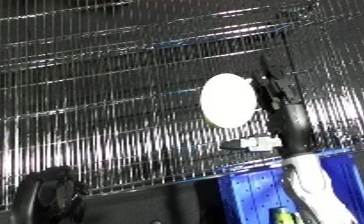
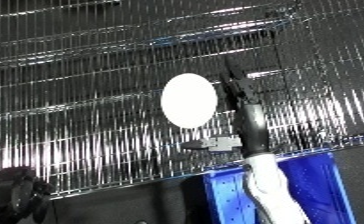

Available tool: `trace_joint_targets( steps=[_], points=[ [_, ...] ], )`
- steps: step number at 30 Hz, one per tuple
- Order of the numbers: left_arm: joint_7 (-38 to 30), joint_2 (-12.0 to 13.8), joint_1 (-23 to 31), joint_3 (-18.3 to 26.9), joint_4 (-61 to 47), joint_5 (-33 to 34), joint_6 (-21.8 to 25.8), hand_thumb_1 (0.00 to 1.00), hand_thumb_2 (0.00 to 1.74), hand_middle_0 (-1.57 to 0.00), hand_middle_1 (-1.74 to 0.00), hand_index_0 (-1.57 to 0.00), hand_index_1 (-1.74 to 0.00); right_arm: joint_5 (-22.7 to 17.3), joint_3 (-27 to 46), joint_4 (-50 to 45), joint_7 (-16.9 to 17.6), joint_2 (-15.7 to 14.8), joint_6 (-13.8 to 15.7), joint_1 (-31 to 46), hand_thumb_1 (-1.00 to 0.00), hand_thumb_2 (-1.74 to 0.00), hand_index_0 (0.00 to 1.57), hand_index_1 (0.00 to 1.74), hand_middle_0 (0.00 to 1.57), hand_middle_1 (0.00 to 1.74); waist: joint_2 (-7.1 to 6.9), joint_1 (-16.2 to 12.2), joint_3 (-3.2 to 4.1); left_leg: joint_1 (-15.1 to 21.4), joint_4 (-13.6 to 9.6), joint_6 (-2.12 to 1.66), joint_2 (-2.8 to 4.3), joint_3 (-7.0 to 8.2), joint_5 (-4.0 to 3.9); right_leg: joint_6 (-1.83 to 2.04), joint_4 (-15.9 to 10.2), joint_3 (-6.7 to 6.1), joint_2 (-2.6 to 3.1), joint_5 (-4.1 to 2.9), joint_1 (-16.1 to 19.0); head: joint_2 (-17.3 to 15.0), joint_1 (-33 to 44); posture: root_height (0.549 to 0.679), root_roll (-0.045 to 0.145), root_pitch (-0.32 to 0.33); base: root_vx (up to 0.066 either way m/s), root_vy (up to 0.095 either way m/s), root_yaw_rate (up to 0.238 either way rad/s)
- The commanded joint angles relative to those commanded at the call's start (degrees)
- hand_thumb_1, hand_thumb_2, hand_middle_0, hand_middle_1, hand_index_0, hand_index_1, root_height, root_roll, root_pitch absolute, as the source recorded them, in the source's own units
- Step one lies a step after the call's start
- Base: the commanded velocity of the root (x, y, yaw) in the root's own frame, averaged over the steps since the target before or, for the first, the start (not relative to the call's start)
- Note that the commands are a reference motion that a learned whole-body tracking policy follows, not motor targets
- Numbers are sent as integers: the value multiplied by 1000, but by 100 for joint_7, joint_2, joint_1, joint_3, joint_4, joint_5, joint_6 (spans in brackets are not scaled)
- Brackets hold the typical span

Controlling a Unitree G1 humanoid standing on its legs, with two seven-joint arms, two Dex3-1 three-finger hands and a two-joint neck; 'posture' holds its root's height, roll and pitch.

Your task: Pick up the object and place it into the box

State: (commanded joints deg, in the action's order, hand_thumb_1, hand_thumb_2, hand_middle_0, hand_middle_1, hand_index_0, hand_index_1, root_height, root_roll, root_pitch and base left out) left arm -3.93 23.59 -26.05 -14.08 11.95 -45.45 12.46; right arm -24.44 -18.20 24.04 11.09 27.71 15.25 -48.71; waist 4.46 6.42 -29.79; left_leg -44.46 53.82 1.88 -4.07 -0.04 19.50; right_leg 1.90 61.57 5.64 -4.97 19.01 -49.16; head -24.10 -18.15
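We see the white oval object (image 1: 226, 100) lying just left of our raised right hand (image 1: 281, 95), its long axis upright, above the blue bin (image 1: 249, 192); we cannot tell whether the fingers grip it.

Disc (image 1: 227, 100) sits left of right hand (image 1: 274, 92), touching it, in front of wire shelving (image 1: 98, 75). Bin (image 2: 312, 187) lies below at lower right, forearm (image 1: 310, 185) crossing over it. Left hand (image 1: 50, 197) lower left.

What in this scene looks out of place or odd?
Nothing looks damaged or spilled. The only unusual sight is the white oval object, on the wire rack beside the right hand, above the blue bin.
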Motion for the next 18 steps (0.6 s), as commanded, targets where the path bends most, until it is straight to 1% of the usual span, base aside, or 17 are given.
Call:
trace_joint_targets(
  steps=[2,5,10,14,18],
  points=[
    [1,2,-12,-25,-1,-19,6,1000,1740,-1570,-1740,-1570,-1740,-22,-39,70,-47,-16,14,-114,0,0,0,0,0,0,17,21,0,-10,-3,6,-9,-2,4,-6,3,8,0,6,-12,16,-63,591,39,160,11,-5,23],
    [-6,-14,-31,-61,13,-33,27,1000,1740,-1570,-1740,-1570,-1740,-46,-94,149,-130,-49,-9,-273,-150,-261,235,261,235,261,32,48,0,-19,-1,11,-17,-6,5,-16,9,23,-3,13,-21,-8,-99,591,40,162,11,-6,20],
    [-21,-48,-51,-82,27,-47,22,1000,1740,-1570,-1740,-1570,-1740,-67,-187,261,-281,-91,-61,-455,-400,-696,628,696,628,696,48,73,0,-33,17,13,-16,-19,4,-45,38,36,8,36,-40,-49,-126,591,42,164,13,-4,16],
    [-22,-50,-36,-105,45,-65,28,1000,1740,-1570,-1740,-1570,-1740,-89,-224,312,-318,-129,-68,-494,-600,-1044,942,1044,942,1044,55,79,0,-36,25,15,-17,-26,4,-62,44,44,20,48,-41,-38,-127,591,43,164,12,-12,22],
    [-22,-59,18,-120,49,-51,67,1000,1740,-1570,-1740,-1570,-1740,-95,-236,298,-319,-152,-104,-443,-800,-1392,1256,1392,1256,1392,43,77,0,19,-37,8,-21,-27,-14,-75,-29,61,33,43,29,-56,-135,593,45,164,4,-18,9]
  ],
)
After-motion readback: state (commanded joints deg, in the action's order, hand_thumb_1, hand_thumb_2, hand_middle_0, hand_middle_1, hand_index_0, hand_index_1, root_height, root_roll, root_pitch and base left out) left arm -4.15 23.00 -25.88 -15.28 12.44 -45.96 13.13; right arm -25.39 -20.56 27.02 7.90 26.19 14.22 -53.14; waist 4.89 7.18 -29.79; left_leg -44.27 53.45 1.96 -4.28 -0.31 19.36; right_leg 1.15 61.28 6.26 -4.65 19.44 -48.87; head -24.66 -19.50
